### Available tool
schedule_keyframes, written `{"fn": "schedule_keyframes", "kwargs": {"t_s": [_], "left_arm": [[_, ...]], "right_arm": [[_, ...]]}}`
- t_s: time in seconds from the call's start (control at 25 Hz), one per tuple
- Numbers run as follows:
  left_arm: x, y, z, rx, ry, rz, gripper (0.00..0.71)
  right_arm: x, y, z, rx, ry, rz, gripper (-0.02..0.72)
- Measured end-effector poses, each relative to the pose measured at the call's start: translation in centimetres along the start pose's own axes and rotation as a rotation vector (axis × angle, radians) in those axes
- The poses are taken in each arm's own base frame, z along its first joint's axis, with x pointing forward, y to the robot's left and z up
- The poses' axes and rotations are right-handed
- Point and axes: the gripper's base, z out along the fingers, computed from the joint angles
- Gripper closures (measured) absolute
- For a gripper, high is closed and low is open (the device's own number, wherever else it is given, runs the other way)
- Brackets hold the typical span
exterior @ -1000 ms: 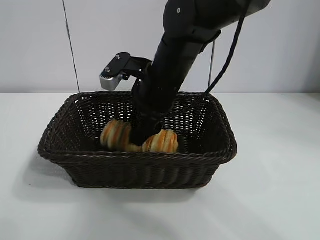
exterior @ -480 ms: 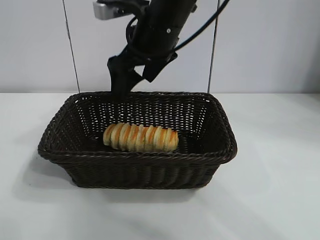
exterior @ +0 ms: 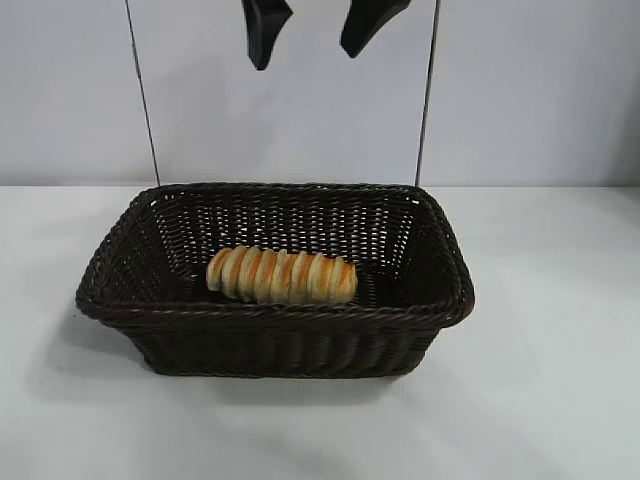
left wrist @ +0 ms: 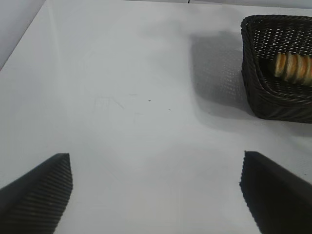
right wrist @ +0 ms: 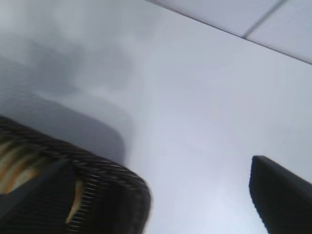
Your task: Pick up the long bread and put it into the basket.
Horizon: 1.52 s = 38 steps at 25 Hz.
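The long bread (exterior: 282, 276), golden-tan with orange-brown stripes, lies flat on the floor of the dark brown wicker basket (exterior: 275, 315), towards its near wall. High above the basket, at the top edge of the exterior view, my right gripper (exterior: 306, 58) hangs open and holds nothing; only its two dark fingers (exterior: 262, 35) show. In the right wrist view the right gripper (right wrist: 160, 161) stands over a basket corner (right wrist: 105, 173), with the bread (right wrist: 12, 163) beside one finger. My left gripper (left wrist: 156, 155) is open over bare table, well away from the basket (left wrist: 273, 97) and the bread (left wrist: 292, 68).
The basket stands on a white table (exterior: 560, 380) in front of a pale wall. Two thin dark vertical rods (exterior: 142, 95) run down the wall behind the basket.
My right gripper has risen from the bread in the basket to the top of the view, open. The bread stays lying in the basket.
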Motion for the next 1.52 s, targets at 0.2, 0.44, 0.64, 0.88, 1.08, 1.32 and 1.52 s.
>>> {"fn": "schedule_keyframes", "kwargs": {"t_s": [0.2,0.44,0.64,0.88,1.08,1.32,1.52], "left_arm": [[0.0,0.0,0.0,0.000,0.000,0.000,0.032],[0.0,0.0,0.0,0.000,0.000,0.000,0.032],[0.0,0.0,0.0,0.000,0.000,0.000,0.032],[0.0,0.0,0.0,0.000,0.000,0.000,0.032],[0.0,0.0,0.0,0.000,0.000,0.000,0.032],[0.0,0.0,0.0,0.000,0.000,0.000,0.032],[0.0,0.0,0.0,0.000,0.000,0.000,0.032]], "right_arm": [[1.4,-8.7,-0.3,0.096,0.017,0.167,0.008],[3.2,-14.7,-4.2,0.146,-0.040,0.308,0.008],[4.7,-16.4,-10.2,0.169,-0.140,0.369,0.008],[8.9,-15.1,-18.3,0.215,-0.225,0.386,0.008],[13.6,-12.2,-22.7,0.224,-0.256,0.388,0.008],[20.4,-8.5,-26.2,0.252,-0.292,0.411,0.008],[25.9,-6.0,-27.6,0.297,-0.332,0.454,0.008]]}}
